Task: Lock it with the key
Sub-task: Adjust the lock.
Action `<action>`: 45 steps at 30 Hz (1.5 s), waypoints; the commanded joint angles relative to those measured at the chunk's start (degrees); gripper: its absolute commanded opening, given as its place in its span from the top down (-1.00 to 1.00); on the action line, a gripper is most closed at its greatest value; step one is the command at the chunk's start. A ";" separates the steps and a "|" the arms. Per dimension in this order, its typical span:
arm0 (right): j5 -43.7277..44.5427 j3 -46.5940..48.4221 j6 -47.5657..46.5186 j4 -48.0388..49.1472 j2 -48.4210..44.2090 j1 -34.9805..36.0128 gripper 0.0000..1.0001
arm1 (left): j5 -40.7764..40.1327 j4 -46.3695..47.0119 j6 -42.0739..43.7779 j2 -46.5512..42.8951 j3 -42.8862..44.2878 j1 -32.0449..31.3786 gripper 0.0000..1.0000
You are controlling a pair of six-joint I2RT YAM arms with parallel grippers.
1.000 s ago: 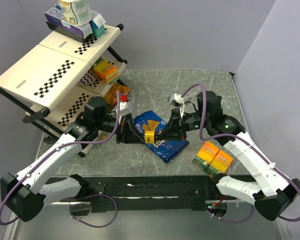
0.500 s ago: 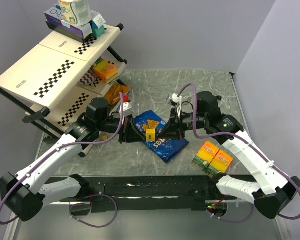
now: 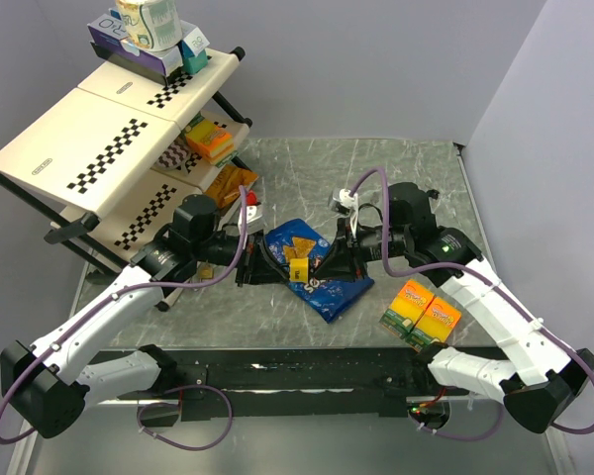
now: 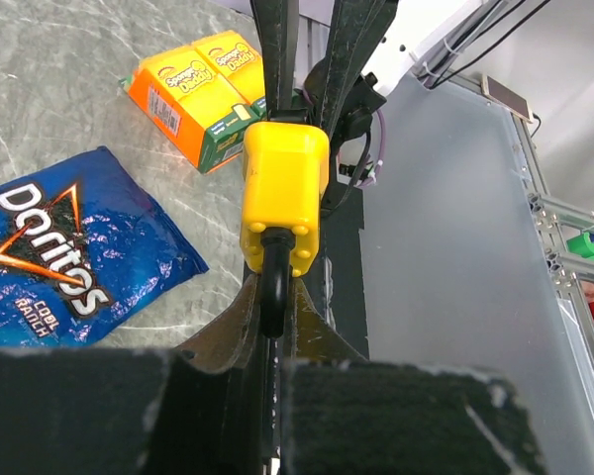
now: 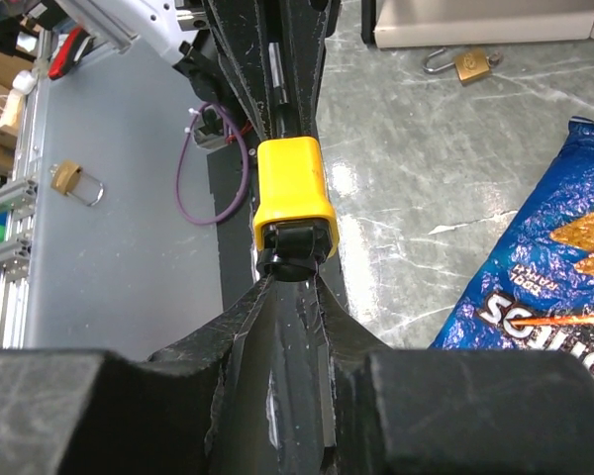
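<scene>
Grey marbled table point(image 3: 426, 178), seen from above, with both robot arms bolted at its near edge and reaching inward to meet at the middle. Nearest on the right side lie two orange sponge boxes point(image 3: 422, 311), side by side and flat on the stone. Just beyond them a blue Doritos bag point(image 3: 327, 287) sprawls under the meeting point of the two claws.

Above that bag sits the yellow padlock point(image 3: 298, 269), held off the table between the arms. The left gripper point(image 3: 269, 265) comes in from the left, its fingers pressed together on the black head of the key, as the left wrist view shows, with the yellow body point(image 4: 283, 193) pointing away from it. The right gripper point(image 3: 329, 261) faces it from the other side; its wrist camera shows the fingers at the lock's dark shackle, at the end of the yellow body point(image 5: 293, 196). How deep the key sits cannot be told.

Farther off, a small brass padlock point(image 5: 469, 65) lies on the stone. At the far left stands a tilted shelf rack point(image 3: 99, 139) with checkered strips, cartons point(image 3: 144, 35) piled on its top end.
</scene>
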 commanded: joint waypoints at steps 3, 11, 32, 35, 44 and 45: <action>-3.96 2.45 0.60 3.14 -1.40 1.62 0.44 | 1.26 4.77 0.88 -0.70 2.41 -0.57 0.98; -3.43 -0.01 1.83 7.09 0.44 1.62 0.45 | 3.29 5.14 0.17 -0.79 3.72 -3.12 0.98; -4.57 0.25 -2.11 10.70 4.13 2.15 0.48 | 13.03 14.35 -9.40 -0.43 1.97 -7.52 0.98; -4.66 -0.18 -3.08 10.43 3.96 2.15 0.48 | 13.47 14.35 -9.50 -0.43 2.23 -7.60 0.98; -11.51 -1.77 -2.73 13.78 3.78 4.07 0.47 | 13.30 15.23 -9.14 -0.08 2.41 -8.04 0.98; -11.08 -1.94 -3.17 13.51 3.96 4.60 0.46 | 13.21 15.15 -8.53 0.00 2.67 -8.48 0.98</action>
